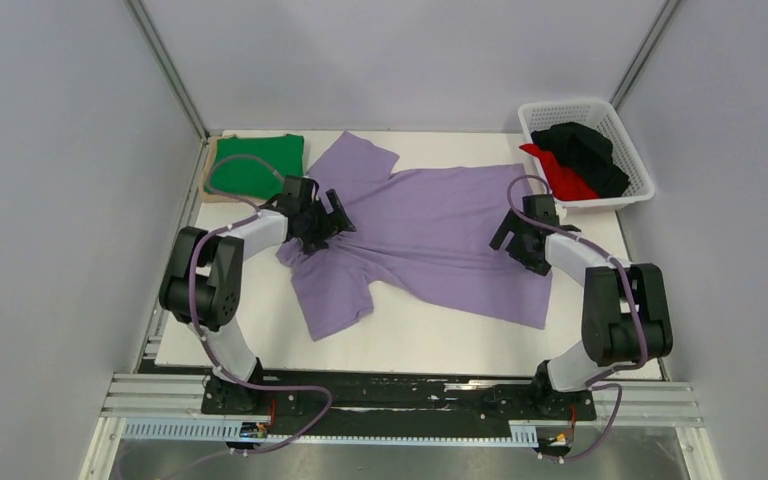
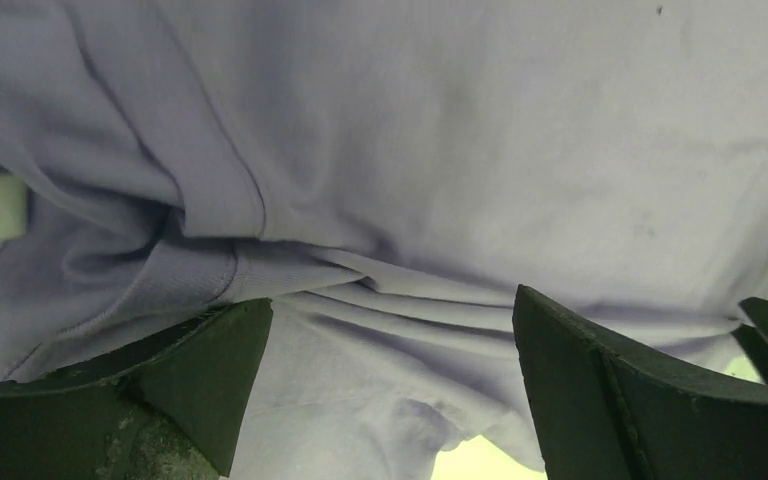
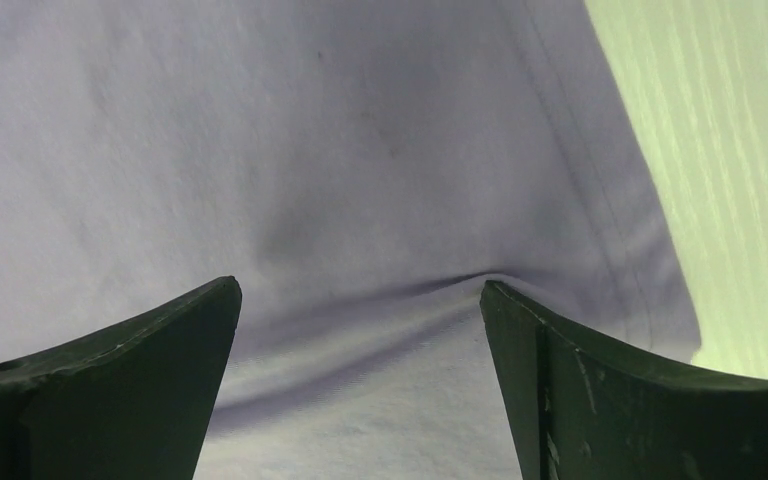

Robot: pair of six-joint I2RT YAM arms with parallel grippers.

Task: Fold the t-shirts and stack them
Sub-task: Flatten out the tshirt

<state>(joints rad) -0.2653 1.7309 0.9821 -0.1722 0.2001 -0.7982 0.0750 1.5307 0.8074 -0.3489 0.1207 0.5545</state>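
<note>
The big lilac-purple collared cloth t-shirt [image 1: 440,225] lies spread across the middle of the white tabletop [image 1: 440,335], collar end bunched up at the left, hem at the right. The left pincer [image 1: 332,220] is right on that bunched collar and the right pincer [image 1: 513,238] is just inside the right hem. Both have their fingers spread wide with cloth puckering between them, nothing clamped. It looks light and floppy, so it'll probably sag and drag. I'd pinch a seam or hem edge, not the flat middle. The folded bright green t-shirt [image 1: 256,165] sits far left.
</note>
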